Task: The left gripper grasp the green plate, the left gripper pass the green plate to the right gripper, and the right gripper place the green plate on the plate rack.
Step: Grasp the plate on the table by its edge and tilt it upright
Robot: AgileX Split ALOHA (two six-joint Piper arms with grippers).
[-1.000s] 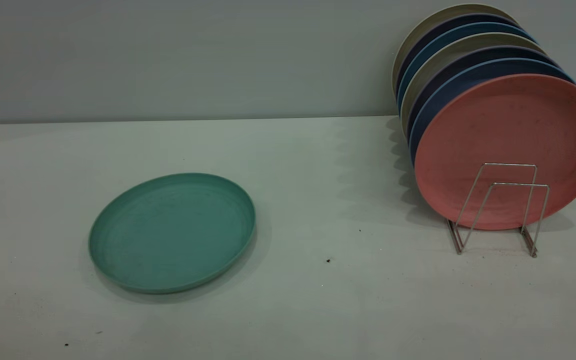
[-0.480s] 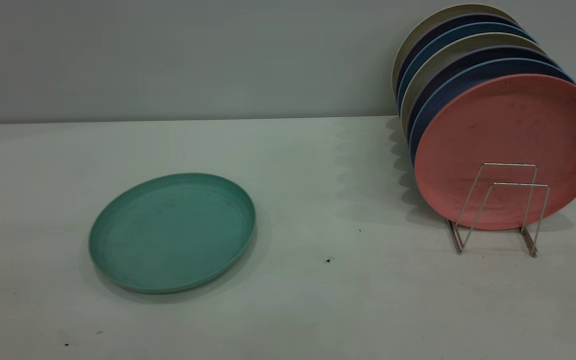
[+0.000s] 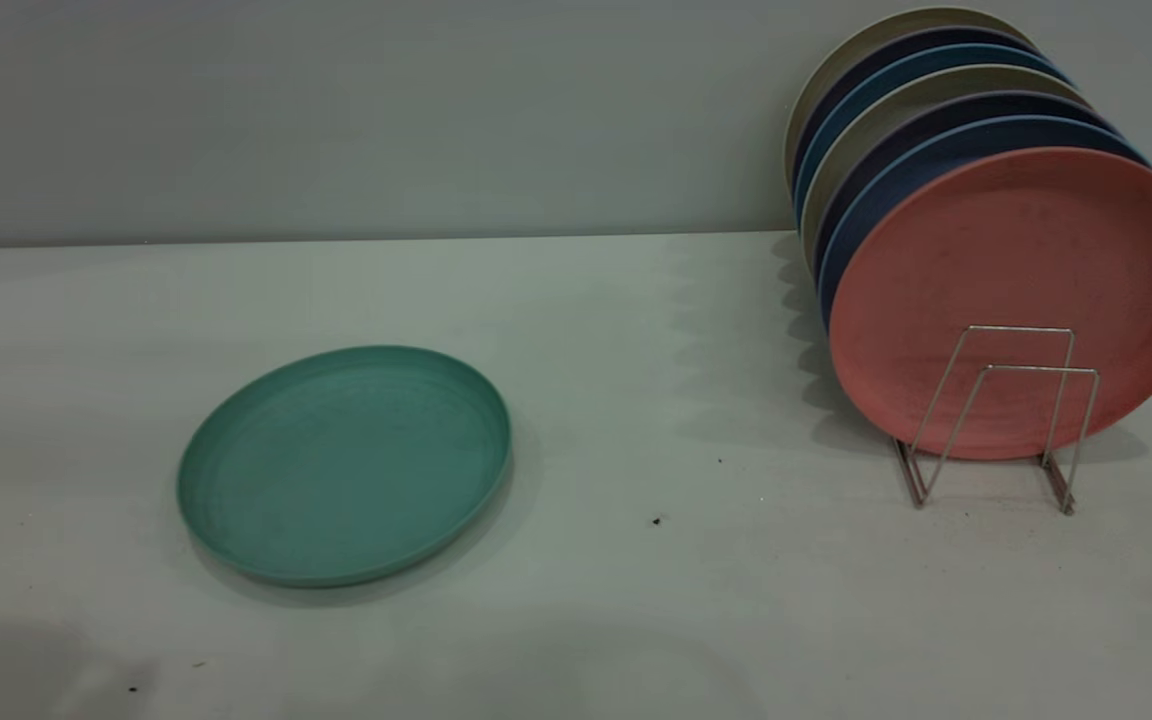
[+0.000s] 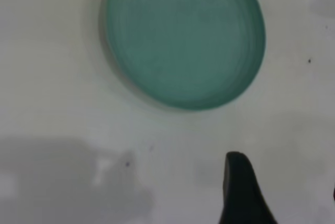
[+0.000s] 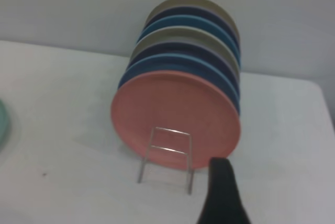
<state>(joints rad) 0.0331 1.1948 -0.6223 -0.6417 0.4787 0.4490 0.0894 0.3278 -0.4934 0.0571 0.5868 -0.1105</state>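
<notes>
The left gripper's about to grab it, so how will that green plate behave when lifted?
The green plate looks stiff and probably light. It lies flat on the table, so only its low raised rim offers a hold. Its matte surface suggests modest grip, though it may tilt if pinched at one edge.

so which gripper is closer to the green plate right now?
Left. The left gripper hangs just off the green plate; the right gripper faces the plate rack, across the table.
</notes>
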